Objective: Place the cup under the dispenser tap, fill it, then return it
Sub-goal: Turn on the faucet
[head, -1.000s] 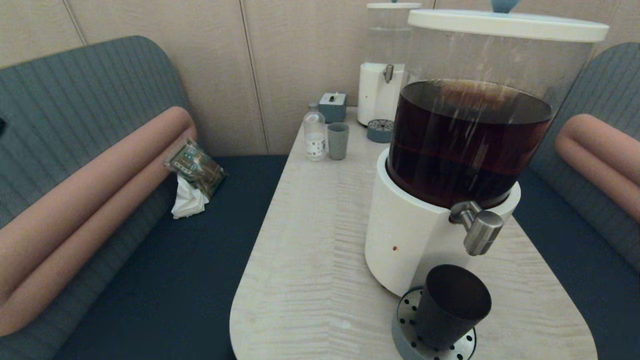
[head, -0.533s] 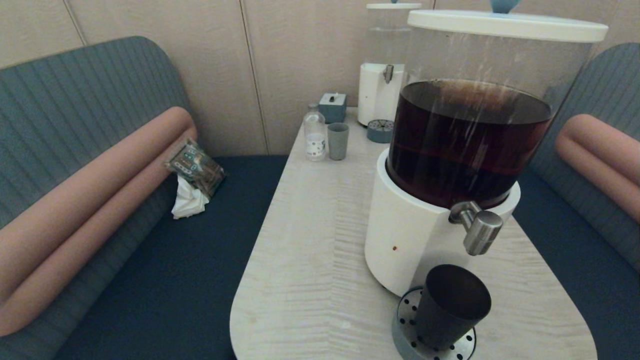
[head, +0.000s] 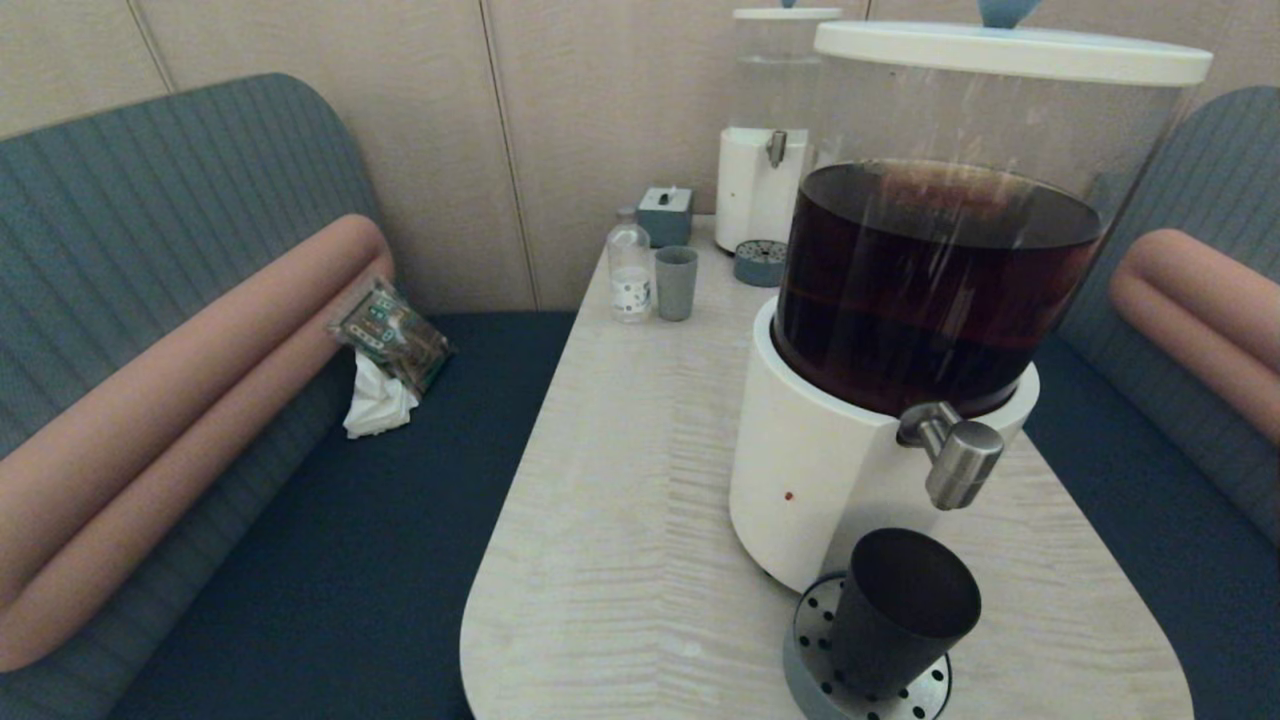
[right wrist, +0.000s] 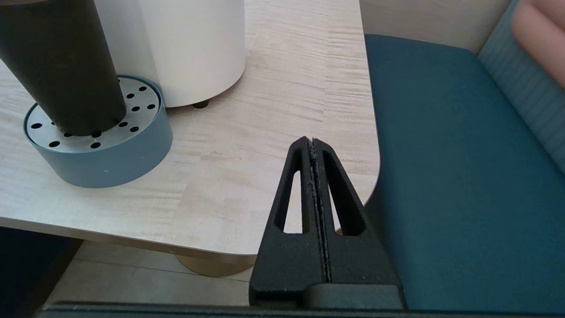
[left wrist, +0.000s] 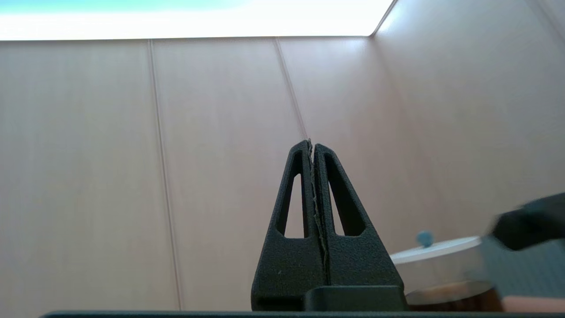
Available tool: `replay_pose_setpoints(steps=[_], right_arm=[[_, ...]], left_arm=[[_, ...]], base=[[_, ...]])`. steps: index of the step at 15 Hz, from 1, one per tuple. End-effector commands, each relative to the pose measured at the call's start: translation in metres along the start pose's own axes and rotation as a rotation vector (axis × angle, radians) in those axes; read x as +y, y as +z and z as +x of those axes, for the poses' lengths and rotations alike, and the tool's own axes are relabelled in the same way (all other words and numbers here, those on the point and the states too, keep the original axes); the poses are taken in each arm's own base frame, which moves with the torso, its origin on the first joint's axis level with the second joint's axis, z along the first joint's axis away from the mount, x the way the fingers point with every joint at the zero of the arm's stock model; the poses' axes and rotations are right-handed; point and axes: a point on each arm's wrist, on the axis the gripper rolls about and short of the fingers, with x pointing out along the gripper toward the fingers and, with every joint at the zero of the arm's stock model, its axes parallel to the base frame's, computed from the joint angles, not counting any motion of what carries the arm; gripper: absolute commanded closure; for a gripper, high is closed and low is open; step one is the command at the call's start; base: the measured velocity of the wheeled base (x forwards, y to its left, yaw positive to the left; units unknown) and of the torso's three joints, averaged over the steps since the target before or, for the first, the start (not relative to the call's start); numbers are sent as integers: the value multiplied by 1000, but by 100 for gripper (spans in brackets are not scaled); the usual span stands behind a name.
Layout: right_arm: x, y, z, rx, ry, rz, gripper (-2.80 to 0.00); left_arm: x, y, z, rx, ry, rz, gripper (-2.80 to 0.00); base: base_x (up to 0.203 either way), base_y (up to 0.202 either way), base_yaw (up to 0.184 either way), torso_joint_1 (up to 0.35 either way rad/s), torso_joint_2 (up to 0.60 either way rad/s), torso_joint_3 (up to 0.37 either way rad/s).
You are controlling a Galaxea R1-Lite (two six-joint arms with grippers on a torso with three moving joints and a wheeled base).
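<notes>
The matte black cup [head: 903,610] stands upright on the round perforated drip tray [head: 812,645], below the brushed-steel dispenser tap [head: 955,455] of the big white-base dispenser [head: 815,470] holding dark brown liquid. In the right wrist view the cup [right wrist: 62,66] sits on the blue-grey tray [right wrist: 110,150]. My right gripper [right wrist: 312,141] is shut and empty, low by the table's near right corner, apart from the cup. My left gripper [left wrist: 310,143] is shut and empty, raised and pointing at the wall. Neither gripper shows in the head view.
At the table's far end stand a smaller clear-liquid dispenser [head: 765,150], a grey-green cup [head: 676,282], a small bottle [head: 629,265] and a grey box [head: 665,213]. Blue bench seats [right wrist: 446,176] flank the table [head: 620,520]. A packet and tissue [head: 385,350] lie on the left bench.
</notes>
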Motion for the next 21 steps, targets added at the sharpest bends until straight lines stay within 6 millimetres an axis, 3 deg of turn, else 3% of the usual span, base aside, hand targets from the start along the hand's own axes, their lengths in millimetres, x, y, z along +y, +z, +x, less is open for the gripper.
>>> replay_pose_setpoints(steps=[1,3,5,7,9,11,17,21], right_arm=[[0,-2,0,4,0,-1,0],[0,-2,0,5,1,2,0],[0,-2,0,4,0,-1,0],[0,-2,0,4,0,1,0],[0,-2,0,4,0,-1,0],[0,-2,0,4,0,2,0],[0,-2,0,4,0,1,0],[0,-2,0,4,1,-1,0]], left_arm=[[-8,15,-21,-44,-13,8,0],[-14,16,-42,5,-7,2,0],[-15,-1,-53,104,8,35,0],[-15,-37,-67,214,20,24,0],[-17,-87,-94,398,51,-10,0],[-19,-116,-115,553,108,-16,0],[-22,-150,-151,1058,195,26,0],[-23,-155,-160,1173,249,72,0]], base=[[0,0,0,0,0,0],[0,0,0,0,0,0],[0,0,0,0,0,0],[0,0,0,0,0,0],[0,0,0,0,0,0],[0,0,0,0,0,0],[0,0,0,0,0,0],[0,0,0,0,0,0]])
